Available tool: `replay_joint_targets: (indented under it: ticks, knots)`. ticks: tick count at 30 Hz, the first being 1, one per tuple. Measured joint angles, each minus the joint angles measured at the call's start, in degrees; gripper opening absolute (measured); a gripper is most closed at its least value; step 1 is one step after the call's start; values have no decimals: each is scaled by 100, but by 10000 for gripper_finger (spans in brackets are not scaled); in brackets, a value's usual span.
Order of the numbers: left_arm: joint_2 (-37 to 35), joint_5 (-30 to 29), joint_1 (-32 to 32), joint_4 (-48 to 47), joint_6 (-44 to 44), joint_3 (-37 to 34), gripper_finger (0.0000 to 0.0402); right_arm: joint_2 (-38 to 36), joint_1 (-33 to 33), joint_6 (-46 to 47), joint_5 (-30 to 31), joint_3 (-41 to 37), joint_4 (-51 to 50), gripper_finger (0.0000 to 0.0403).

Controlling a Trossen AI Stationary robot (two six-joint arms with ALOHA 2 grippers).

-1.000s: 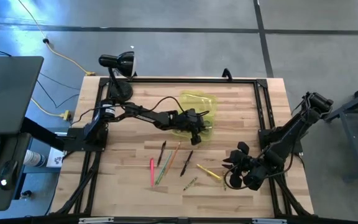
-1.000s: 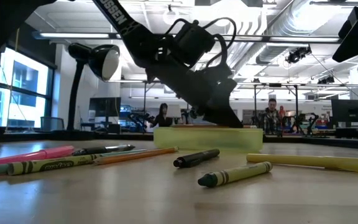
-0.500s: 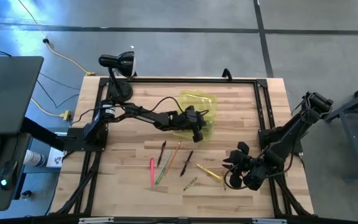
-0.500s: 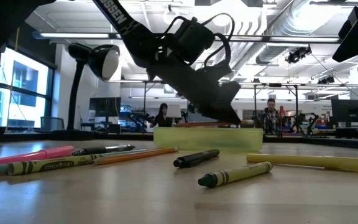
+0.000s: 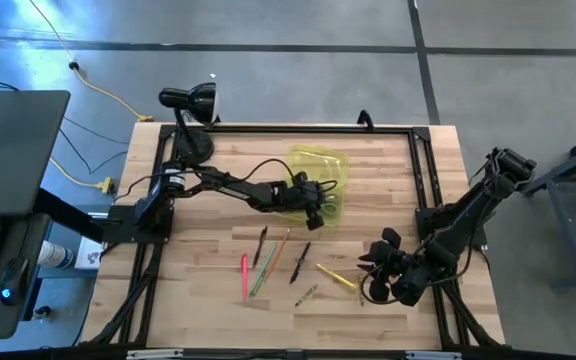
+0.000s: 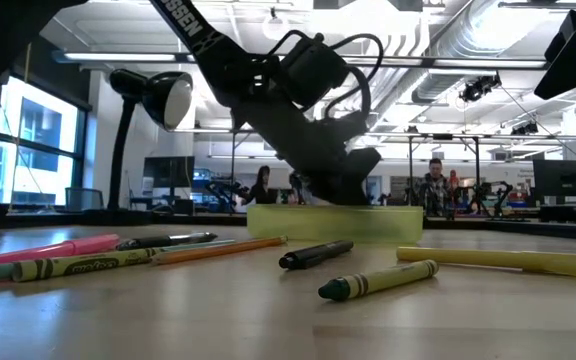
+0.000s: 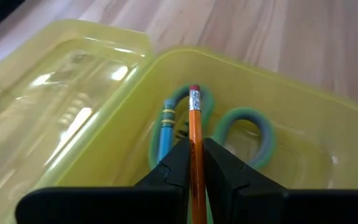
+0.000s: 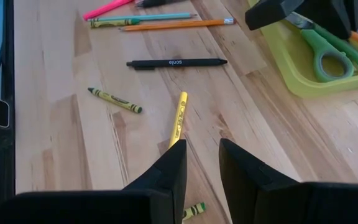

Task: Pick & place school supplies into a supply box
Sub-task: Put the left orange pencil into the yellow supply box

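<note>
The supply box (image 5: 320, 165) is translucent yellow-green and lies open at the table's far middle. In it rest green-handled scissors (image 7: 248, 127) and a blue crayon (image 7: 166, 127). My left gripper (image 7: 195, 148) hovers over the box tray (image 6: 333, 222), shut on an orange pencil (image 7: 194, 118). More pens, pencils and crayons lie flat on the wood nearer the front: a pink pen (image 5: 244, 277), a black pen (image 8: 176, 63), a yellow pen (image 8: 178, 118) and a green crayon (image 8: 114, 99). My right gripper (image 8: 202, 158) waits open at the near right, holding nothing. My left gripper pinches the orange pencil's shaft (image 7: 195, 140) between its two fingers. They slant down into the box from the table's left and lie along the pencil. The eraser end (image 7: 194, 93) sticks out past the fingertips over the scissors' handles. I cannot tell whether it touches them.
A black desk lamp (image 5: 188, 100) stands at the far left corner. A dark metal frame (image 5: 423, 170) runs round the table's edges. The box's open lid (image 7: 61, 93) lies flat beside the tray. Bare wood shows between the loose supplies and the box.
My left gripper has turned at the wrist above the box without travelling. Its fingertips have swung back over the tray with the orange pencil still between them. My right arm has kept still.
</note>
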Motion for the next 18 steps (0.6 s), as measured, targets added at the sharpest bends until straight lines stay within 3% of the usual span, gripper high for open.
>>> replay_joint_targets:
  ticks: [6,12,18]
  knots:
    - [0,-280,2,-55,0,0,69,2,0,9,1,0,109,73]
    - [0,199,0,-87,0,0,70,2,0,8,1,0,157,73]
    - [0,144,2,-83,0,0,70,2,-2,-27,8,0,155,73]
